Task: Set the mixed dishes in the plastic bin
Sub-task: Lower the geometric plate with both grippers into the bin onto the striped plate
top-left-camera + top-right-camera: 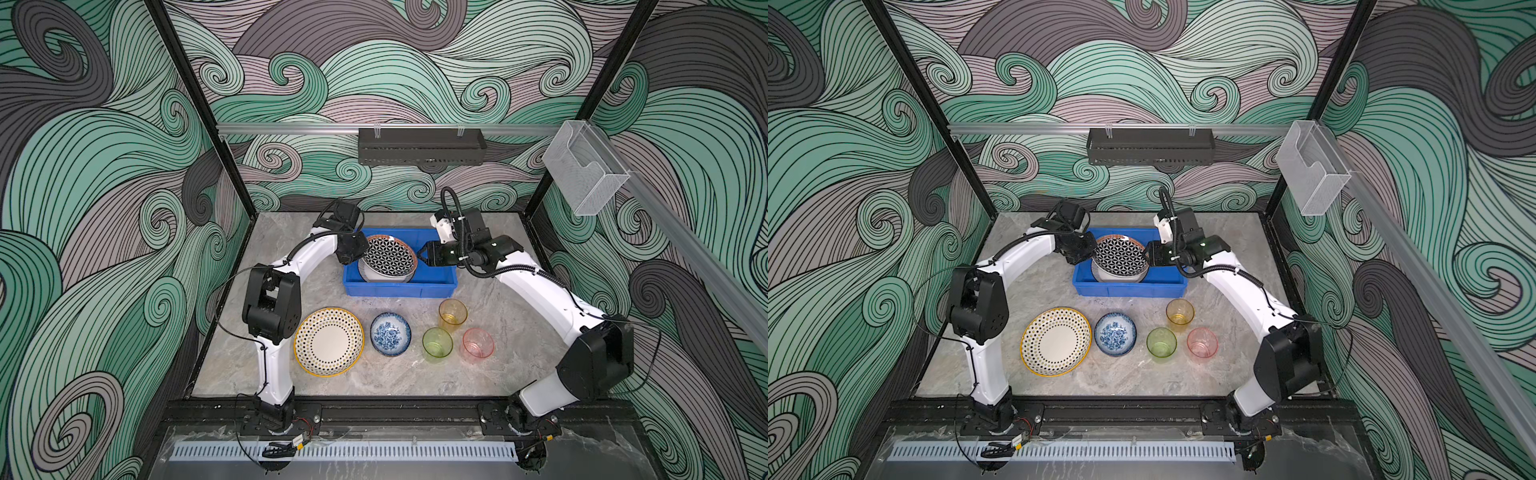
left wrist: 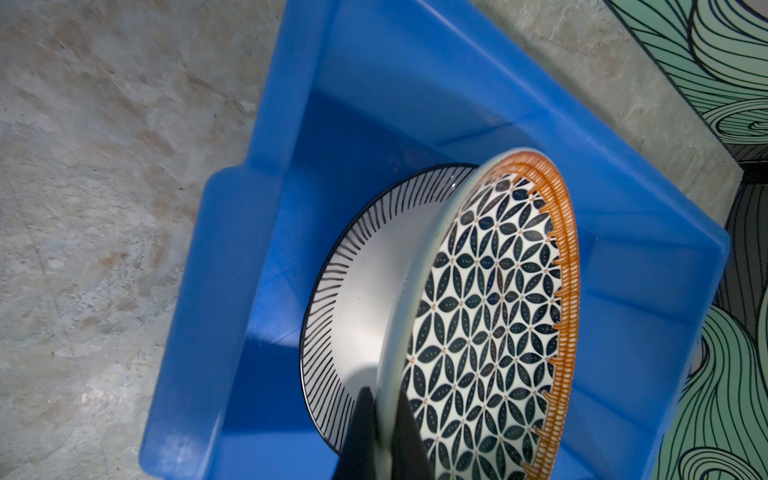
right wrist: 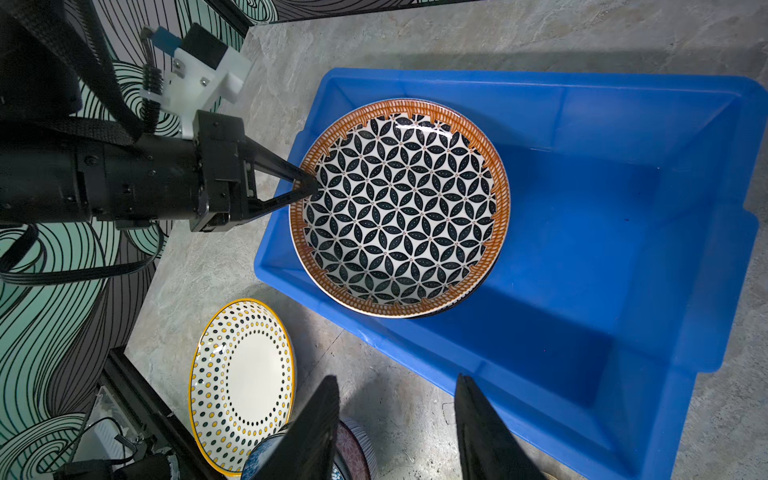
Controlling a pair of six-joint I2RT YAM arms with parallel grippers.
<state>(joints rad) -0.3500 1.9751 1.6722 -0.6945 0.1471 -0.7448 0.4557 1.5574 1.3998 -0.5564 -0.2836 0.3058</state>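
Note:
My left gripper (image 2: 384, 415) is shut on the rim of the geometric-star plate (image 2: 490, 311), which it holds tilted over the left half of the blue plastic bin (image 1: 399, 286). Under it, a striped-rim plate (image 2: 361, 282) lies in the bin. My right gripper (image 3: 397, 377) is open and holds nothing; in a top view it (image 1: 422, 254) hovers at the star plate's (image 1: 390, 257) right edge. In front of the bin stand the dotted plate (image 1: 328, 341), blue-floral bowl (image 1: 390, 333), and the orange (image 1: 453, 315), green (image 1: 437, 344) and pink (image 1: 478, 343) cups.
A long black perforated tray (image 1: 422, 146) hangs on the back wall rail. A clear holder (image 1: 584, 170) is mounted on the right wall rail. The left arm's elbow (image 1: 272, 303) stands close to the dotted plate.

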